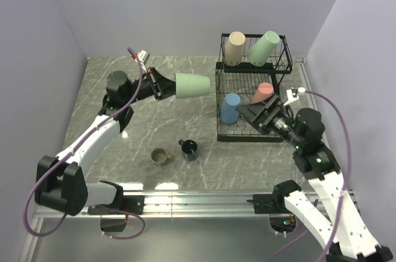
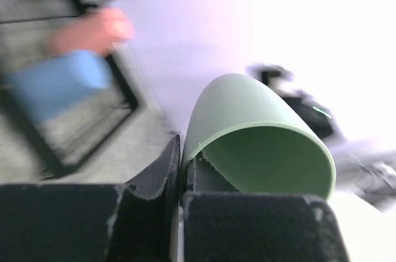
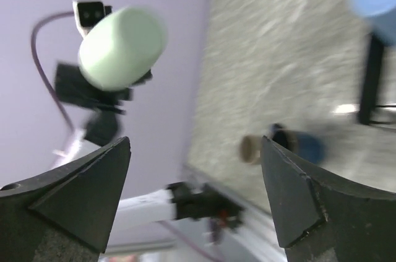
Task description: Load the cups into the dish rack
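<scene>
Tabletop (image 1: 154, 88), held green cup (image 1: 193, 85), overhead-only beige cup (image 1: 235, 48)

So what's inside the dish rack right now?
Upper tier: a beige cup and a pale green cup. Lower tier: a blue cup and a salmon-pink cup. The right hand covers the lower tier's near right corner.

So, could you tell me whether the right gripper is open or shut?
Open: the right gripper has its jaws wide apart, nothing between them.

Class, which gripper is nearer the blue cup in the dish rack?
Right. The right gripper hangs just beside the blue cup; the left gripper, holding a green cup, is farther off.
</scene>
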Controlling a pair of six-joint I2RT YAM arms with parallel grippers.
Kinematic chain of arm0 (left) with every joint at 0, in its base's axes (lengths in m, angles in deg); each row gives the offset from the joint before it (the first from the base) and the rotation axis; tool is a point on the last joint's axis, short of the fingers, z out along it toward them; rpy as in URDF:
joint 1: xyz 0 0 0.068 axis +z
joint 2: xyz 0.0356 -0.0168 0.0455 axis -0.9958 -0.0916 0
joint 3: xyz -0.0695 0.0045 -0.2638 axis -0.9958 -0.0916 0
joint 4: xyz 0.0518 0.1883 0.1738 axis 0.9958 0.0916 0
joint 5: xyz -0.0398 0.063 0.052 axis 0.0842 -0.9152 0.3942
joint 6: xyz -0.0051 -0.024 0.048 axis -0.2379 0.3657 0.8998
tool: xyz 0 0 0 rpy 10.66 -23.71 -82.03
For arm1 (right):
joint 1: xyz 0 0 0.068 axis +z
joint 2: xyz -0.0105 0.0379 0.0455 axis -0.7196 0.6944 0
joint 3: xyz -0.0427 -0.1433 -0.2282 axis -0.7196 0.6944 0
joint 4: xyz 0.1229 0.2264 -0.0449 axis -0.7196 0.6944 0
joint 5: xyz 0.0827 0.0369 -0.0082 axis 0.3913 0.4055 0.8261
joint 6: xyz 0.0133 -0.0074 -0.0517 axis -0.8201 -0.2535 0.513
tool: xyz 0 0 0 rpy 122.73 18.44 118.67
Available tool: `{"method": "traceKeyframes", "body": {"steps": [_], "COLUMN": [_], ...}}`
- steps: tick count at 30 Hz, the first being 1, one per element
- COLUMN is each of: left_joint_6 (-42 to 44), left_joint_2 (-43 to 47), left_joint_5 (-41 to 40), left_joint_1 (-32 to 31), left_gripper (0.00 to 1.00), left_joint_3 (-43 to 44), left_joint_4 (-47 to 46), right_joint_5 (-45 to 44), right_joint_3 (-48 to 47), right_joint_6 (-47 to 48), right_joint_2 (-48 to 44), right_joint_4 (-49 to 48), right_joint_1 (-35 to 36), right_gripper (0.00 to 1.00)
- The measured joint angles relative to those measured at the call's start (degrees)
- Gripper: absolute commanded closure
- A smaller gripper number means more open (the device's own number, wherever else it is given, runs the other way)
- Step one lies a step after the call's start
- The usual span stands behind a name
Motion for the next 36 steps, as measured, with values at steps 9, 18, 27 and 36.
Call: {"method": "traceKeyframes", "body": {"steps": [9,18,27,36], "left_joint_6": [-17.27,-22.99,-22.82,-20.52], "left_joint_2": [6.21,6.88,6.73,5.53], "left_joint_5": [2.19,-5.95,-11.43,-15.43], "left_joint_1": [-3.87,-8.61,-13.7,-17.27], "left_gripper": [1.0,1.0,1.0,1.0], "left_joint_3": [-12.28,-16.98,-17.0,-16.98], "left_joint_4": [-23.76,-32.96,-32.81,-31.45], "right_joint_5": [8.24,8.79,7.52,6.49], "right_joint_3": [4.24,4.24,3.63,1.27], "right_joint_6": [-14.8,-19.58,-19.85,-19.69], "right_joint_2": [8.5,10.88,12.46,14.36], "right_joint_4": [-24.87,-35.19,-36.74,-37.11], "right_joint_1": [2.1,6.84,9.99,11.43], "right_gripper": [0.04,0.03,0.03,0.08]}}
